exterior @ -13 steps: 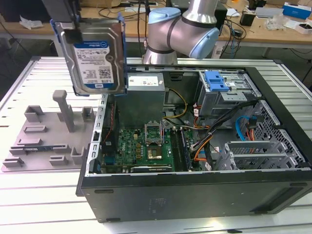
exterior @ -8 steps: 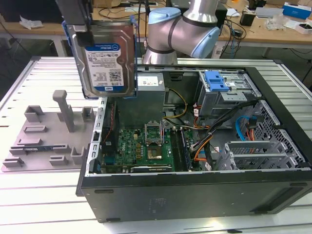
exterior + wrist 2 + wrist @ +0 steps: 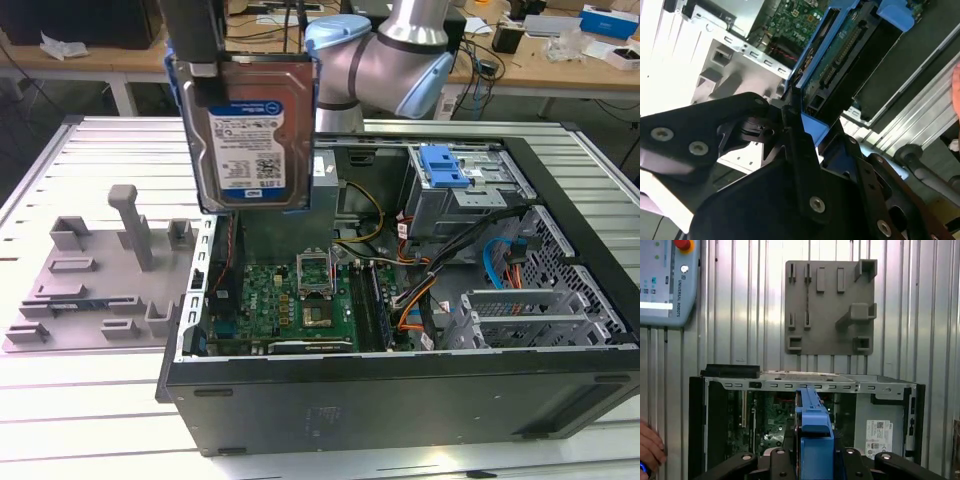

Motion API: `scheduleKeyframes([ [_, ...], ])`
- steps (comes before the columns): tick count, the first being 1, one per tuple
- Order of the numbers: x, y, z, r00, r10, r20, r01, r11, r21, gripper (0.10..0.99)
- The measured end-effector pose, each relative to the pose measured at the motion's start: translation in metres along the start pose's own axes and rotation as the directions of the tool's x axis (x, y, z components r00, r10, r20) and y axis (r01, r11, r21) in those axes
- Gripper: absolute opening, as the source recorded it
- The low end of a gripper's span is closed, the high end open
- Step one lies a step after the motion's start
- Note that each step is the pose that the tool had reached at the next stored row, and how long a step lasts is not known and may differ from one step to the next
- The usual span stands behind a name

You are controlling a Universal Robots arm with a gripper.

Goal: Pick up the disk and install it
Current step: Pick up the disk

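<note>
On the exterior view's left I see a grey plastic fixture plate (image 3: 95,285) with raised posts and slots, lying flat on the ribbed metal tabletop (image 3: 90,430). Just right of it, my hand (image 3: 200,80) reaches in from above and pinches the disk (image 3: 250,140), a flat rectangular silver-metal drive with a white-and-blue label and a blue plastic carrier rail round its edge. The disk hangs upright in the air, label towards the camera, over the left end of the open black computer case (image 3: 400,400) and clear of the tabletop. In the second wrist view I can see the black fingers (image 3: 800,150) pressed onto the blue rail. Inside the case, the green motherboard (image 3: 290,300) lies below the disk, with orange and black cables (image 3: 420,290) running to its right. Further right, a smaller blue ridged plastic latch piece (image 3: 445,165) sits on the grey metal drive cage (image 3: 480,195). The silver arm with pale-blue joint caps (image 3: 400,60) stands behind the case.
</note>
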State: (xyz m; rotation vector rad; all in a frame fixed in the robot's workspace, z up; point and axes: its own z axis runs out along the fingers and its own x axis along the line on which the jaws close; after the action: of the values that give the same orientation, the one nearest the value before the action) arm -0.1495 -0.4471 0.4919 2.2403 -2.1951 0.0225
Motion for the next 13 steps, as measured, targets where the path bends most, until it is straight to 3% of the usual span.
scheduleKeyframes([
  [4, 0.0113, -0.0169, 0.0002, 1.0000, 0.000, 0.0000, 0.000, 1.0000, -0.001, 0.365],
  [10, 0.0249, -0.0333, 0.0005, 1.0000, 0.000, 0.0003, 0.000, 1.0000, -0.004, 0.365],
  [13, 0.0324, -0.0449, 0.0007, 1.0000, 0.000, 0.0008, 0.000, 1.0000, -0.008, 0.365],
])
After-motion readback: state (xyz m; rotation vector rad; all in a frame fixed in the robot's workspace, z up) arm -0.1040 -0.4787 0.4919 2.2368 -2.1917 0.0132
